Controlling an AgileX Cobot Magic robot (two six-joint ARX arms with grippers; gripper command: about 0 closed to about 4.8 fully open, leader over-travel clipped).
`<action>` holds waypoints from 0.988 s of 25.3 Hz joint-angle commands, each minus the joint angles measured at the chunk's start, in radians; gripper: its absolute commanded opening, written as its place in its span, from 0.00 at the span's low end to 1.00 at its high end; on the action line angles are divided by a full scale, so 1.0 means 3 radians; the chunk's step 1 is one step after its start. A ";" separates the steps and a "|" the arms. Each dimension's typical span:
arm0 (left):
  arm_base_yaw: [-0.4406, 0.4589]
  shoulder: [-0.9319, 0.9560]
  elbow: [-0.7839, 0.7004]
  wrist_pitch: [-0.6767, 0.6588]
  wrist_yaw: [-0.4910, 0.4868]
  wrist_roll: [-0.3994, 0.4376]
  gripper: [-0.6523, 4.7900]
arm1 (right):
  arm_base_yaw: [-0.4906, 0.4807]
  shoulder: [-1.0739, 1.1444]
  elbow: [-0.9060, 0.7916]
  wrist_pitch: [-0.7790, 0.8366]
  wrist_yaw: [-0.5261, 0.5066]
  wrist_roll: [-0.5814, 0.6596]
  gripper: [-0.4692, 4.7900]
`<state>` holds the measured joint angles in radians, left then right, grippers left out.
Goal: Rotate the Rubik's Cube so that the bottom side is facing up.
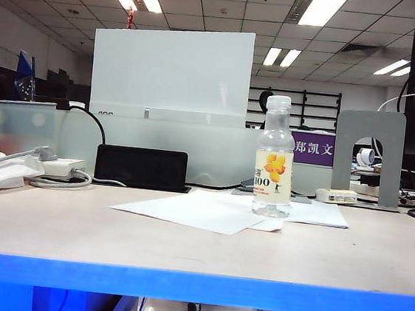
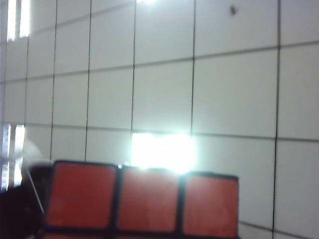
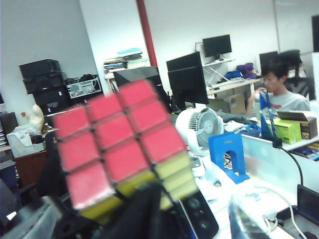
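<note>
cube (image 2: 139,199) (image 3: 119,144): aloft, red face toward both wrist cameras, yellow side next to it in the right wrist view, ceiling panels behind.
left tool (image 2: 134,224): clamped on cube, dark finger (image 2: 22,209) at cube's edge.
right tool: close by cube; only a blurred dark shape under cube, jaws wide open.
table (image 1: 52,221): bottle (image 1: 275,157) upright on paper (image 1: 201,213).
</note>
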<state>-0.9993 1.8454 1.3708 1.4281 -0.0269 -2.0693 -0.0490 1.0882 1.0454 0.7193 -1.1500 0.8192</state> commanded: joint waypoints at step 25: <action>-0.0052 -0.0017 -0.0058 0.0057 0.0540 -0.0017 0.50 | 0.0003 -0.0008 0.0230 0.0020 -0.0272 0.0050 1.00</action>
<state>-0.9997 1.8458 1.3476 1.4200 0.1131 -2.0689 -0.0505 1.0828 1.1114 0.7353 -1.2160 0.8375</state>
